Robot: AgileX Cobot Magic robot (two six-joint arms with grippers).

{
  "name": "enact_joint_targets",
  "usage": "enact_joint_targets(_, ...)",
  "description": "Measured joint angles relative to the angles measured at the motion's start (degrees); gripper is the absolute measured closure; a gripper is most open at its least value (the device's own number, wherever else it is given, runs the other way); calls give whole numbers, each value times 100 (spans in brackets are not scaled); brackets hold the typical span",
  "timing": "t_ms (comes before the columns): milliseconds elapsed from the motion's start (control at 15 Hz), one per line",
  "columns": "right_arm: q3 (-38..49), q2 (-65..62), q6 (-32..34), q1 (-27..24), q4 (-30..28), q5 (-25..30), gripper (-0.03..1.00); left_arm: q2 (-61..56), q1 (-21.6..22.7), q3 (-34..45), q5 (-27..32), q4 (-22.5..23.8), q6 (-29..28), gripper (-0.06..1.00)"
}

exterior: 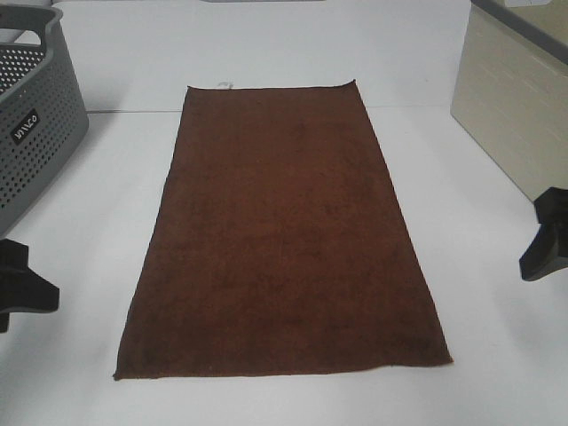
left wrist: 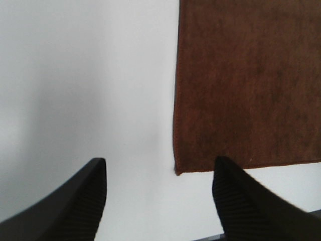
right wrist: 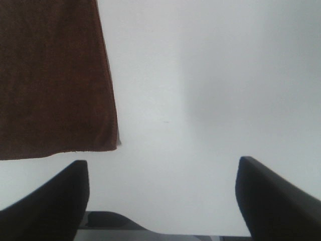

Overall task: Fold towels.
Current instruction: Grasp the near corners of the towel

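The dark reddish-brown towel (exterior: pixel 280 235) lies flat and fully spread on the white table, long side running away from me. A small white tag (exterior: pixel 224 85) sticks out at its far short edge. My left gripper (exterior: pixel 22 288) is open and empty at the left edge, beside the towel's near left corner (left wrist: pixel 176 170). My right gripper (exterior: pixel 546 240) is open and empty at the right edge, beside the towel's right side; the towel's corner shows in the right wrist view (right wrist: pixel 114 143). Neither gripper touches the towel.
A grey perforated basket (exterior: pixel 31 124) stands at the far left. A beige box (exterior: pixel 515 98) stands at the far right. The white table (exterior: pixel 497 355) surrounds the towel on all sides.
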Motion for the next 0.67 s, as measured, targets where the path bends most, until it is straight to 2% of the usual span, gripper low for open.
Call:
enact_joint_targets(67,0,756,-481,-6,590,-413,21,831,0,-206,126,-819,802,35)
enact_joint_targets(267,0,1490,-1553,-6,1805,-733,21,1679,0,-567,481,-1713,1662,35)
enact_joint_targets(467,0,1948,-2320,-6,2452,-808,21,2275,0,-659,550,-1942,1988,31)
enact_joint_targets(667,-6,2194,-2435,-6,2567,-957,21,2601,-149,-670,516,-2000,2068,24)
